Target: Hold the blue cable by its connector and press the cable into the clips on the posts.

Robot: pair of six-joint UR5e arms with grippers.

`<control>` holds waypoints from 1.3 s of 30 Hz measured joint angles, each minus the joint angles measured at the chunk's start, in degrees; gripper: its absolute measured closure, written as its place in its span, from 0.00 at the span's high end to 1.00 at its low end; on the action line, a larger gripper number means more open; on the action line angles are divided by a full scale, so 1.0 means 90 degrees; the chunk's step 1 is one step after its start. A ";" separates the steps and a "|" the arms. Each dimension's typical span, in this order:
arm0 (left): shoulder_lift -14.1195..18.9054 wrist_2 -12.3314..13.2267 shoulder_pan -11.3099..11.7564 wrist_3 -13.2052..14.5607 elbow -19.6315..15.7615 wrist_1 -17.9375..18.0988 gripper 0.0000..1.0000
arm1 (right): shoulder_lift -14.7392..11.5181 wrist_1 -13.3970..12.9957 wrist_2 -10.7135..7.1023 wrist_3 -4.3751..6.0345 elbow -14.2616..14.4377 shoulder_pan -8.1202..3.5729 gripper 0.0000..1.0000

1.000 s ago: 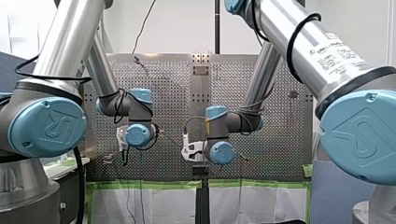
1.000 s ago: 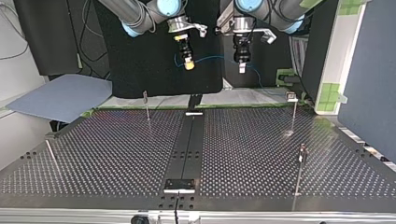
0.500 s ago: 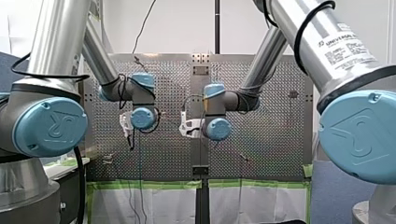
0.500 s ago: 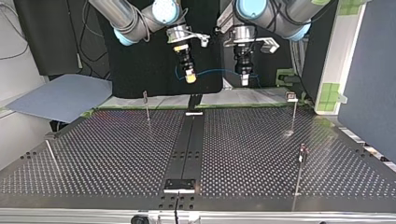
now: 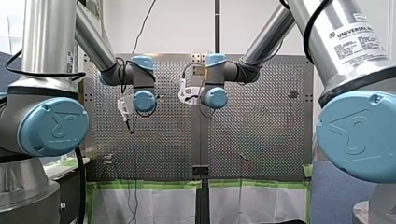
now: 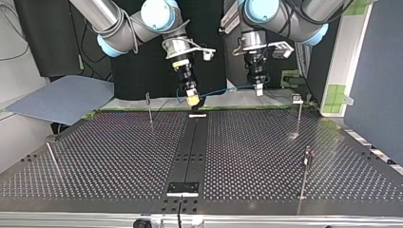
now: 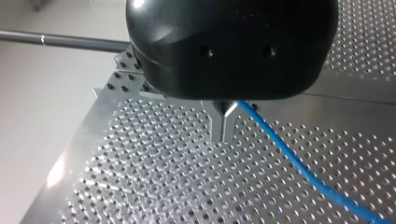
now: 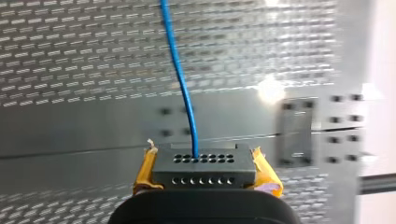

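The thin blue cable (image 6: 222, 90) hangs between my two grippers, just above the table's far edge in the top view. My right gripper (image 6: 192, 99), with yellow pads (image 8: 148, 169), is shut on the cable's grey connector block (image 8: 205, 170). From that block the cable (image 8: 180, 70) runs away over the perforated plate. My left gripper (image 7: 224, 136) has its metal fingers shut on the cable (image 7: 289, 158) further along; it shows at the top view's right (image 6: 259, 89). Thin posts with clips stand on the table (image 6: 148, 107) (image 6: 298, 114) (image 6: 306, 173), all apart from the cable.
Another thin post (image 6: 52, 159) leans at the top view's left edge. A black rail (image 6: 190, 147) with a bracket (image 6: 182, 188) runs down the table's middle. A blue-grey sheet (image 6: 62, 97) lies beyond the far left corner. Green-taped panels (image 6: 335, 92) stand at the right.
Both arms have risen and come toward the table's far edge in the top view, carrying the cable with them. In the front view both wrists have moved further away over the table.
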 joint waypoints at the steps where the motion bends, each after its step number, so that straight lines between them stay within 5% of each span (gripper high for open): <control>1: 0.0003 -0.0010 0.0011 -0.0001 0.0001 -0.0050 0.00 | -0.0051 0.0016 -0.0019 0.0004 -0.0039 -0.0003 0.00; 18: 0.0211 -0.0037 0.0251 -0.0528 0.0458 -0.0940 0.00 | -0.0923 0.0108 -0.0183 0.0011 -0.0425 0.0020 0.00; 24: 0.0549 -0.0147 0.0451 -0.0643 0.0600 -0.1296 0.00 | -0.0847 0.0065 -0.0203 0.0002 -0.0445 0.0034 0.00; 39: 0.1153 0.0153 0.1231 -0.0883 0.0965 -0.2096 0.00 | -0.0752 0.0069 -0.0277 0.0033 -0.0653 -0.0009 0.00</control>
